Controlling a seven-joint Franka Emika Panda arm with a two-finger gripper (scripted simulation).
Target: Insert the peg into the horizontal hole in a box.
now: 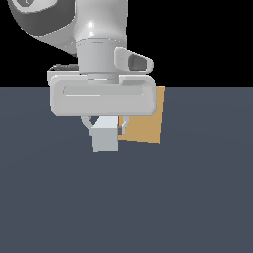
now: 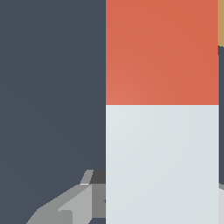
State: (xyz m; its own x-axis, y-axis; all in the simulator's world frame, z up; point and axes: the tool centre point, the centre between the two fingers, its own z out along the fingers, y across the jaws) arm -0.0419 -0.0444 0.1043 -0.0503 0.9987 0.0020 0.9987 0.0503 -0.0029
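My gripper (image 1: 105, 128) is shut on the peg (image 1: 105, 137), whose pale grey-white end faces the exterior camera just below the hand. In the wrist view the peg fills the right half of the frame: a pale grey-white part (image 2: 162, 164) and a red-orange part (image 2: 162, 52) beyond it. The tan box (image 1: 146, 123) stands upright behind the gripper, toward the exterior view's right, partly hidden by the hand. A thin strip of the box shows in the wrist view (image 2: 221, 22) past the red end. The hole is hidden. One fingertip (image 2: 74, 205) shows beside the peg.
The dark grey-blue floor (image 1: 188, 197) spreads all around. The arm's white body (image 1: 101, 29) fills the upper part of the exterior view.
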